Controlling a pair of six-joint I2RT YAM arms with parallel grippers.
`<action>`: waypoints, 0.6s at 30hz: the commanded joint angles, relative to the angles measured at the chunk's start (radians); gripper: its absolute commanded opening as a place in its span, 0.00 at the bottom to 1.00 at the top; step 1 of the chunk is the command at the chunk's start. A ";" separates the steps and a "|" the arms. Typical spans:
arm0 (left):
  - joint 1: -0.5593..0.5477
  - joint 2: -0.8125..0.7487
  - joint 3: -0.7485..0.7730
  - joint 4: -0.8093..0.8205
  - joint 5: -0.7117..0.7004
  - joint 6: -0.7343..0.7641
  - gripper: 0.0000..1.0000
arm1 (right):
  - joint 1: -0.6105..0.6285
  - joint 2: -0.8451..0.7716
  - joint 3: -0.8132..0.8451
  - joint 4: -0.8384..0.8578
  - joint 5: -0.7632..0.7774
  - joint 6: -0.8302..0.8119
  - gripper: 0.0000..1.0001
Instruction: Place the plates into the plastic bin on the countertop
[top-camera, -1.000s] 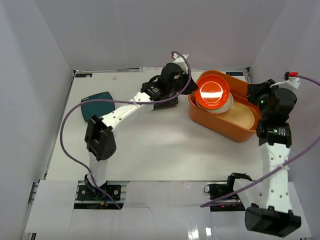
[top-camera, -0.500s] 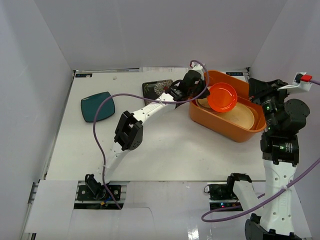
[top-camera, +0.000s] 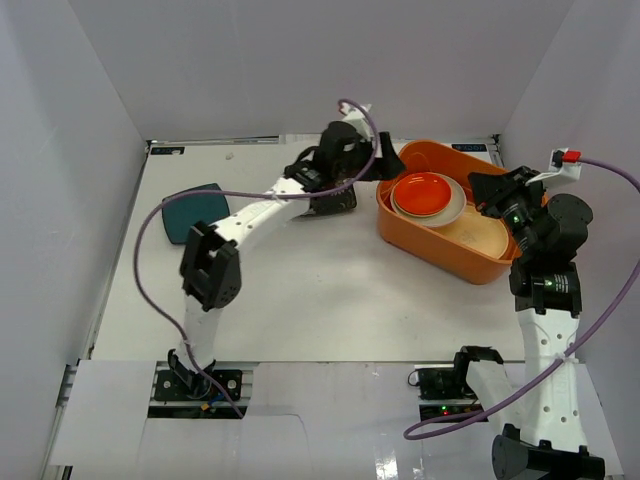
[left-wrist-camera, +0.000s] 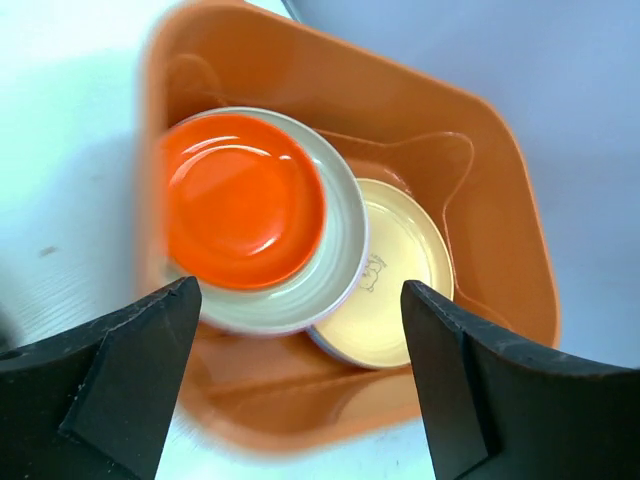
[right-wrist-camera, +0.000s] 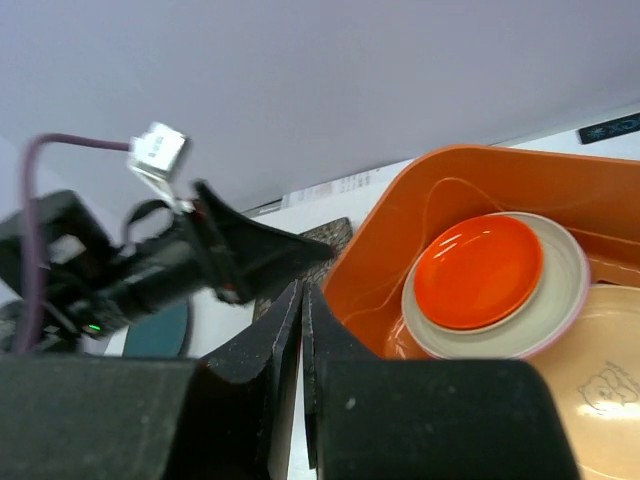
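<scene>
Left fingers spread, empty, at orange bin | right fingers clenched | teal plate, black plate on countertop

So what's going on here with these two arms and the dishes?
The two arms are collecting plates into the orange bin. The left end effector hangs open at the bin's left end. Inside, a red-orange plate lies on a beige plate, beside a cream plate. The right end effector is shut and empty. A teal square plate waits on the countertop.
</scene>
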 joint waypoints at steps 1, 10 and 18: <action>0.114 -0.286 -0.202 0.095 0.010 0.008 0.90 | 0.008 -0.002 -0.030 0.107 -0.141 -0.017 0.08; 0.442 -0.485 -0.751 0.120 0.198 -0.085 0.85 | 0.063 0.033 -0.094 0.147 -0.315 -0.061 0.09; 0.553 -0.255 -0.710 0.135 0.347 -0.127 0.84 | 0.105 0.047 -0.201 0.254 -0.415 -0.012 0.12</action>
